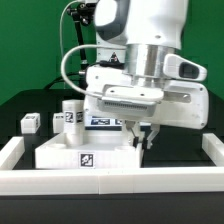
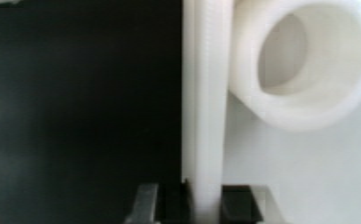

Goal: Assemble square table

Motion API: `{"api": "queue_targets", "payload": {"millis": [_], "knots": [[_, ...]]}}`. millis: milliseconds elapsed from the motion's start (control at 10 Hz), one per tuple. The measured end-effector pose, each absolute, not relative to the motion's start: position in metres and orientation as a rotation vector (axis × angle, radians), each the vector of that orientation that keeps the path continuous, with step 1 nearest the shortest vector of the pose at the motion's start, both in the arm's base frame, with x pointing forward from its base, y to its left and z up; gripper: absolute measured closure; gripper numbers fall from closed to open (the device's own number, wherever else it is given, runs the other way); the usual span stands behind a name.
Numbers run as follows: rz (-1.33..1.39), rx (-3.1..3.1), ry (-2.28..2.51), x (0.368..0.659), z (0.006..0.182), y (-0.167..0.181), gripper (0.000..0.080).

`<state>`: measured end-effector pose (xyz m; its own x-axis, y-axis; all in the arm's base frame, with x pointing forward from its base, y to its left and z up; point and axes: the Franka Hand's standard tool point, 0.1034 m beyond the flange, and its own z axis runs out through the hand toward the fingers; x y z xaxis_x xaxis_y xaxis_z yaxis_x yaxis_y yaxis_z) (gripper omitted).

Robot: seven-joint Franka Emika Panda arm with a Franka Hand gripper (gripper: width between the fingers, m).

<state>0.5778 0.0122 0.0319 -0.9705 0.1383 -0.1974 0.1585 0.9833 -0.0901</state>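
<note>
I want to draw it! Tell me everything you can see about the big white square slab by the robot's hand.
The square slab is white, plastic-looking and tray-like, lying flat on the black table. A black-and-white tag sits on its front side. The wrist view shows a thin raised edge with a round socket beside it. The hand is shut on that edge, at the slab's end toward the exterior view's right.

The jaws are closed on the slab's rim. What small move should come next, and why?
Probably slide the slab toward the corner of the wall: the jaws pinch its rim, and a leg post already stands in its back-left socket.
</note>
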Motion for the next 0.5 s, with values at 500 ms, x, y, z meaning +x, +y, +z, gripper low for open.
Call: {"api": "queue_targets", "payload": {"millis": [500], "knots": [[-0.165,0.104,2.947,0.567,0.026,0.029,0.0736]]}}
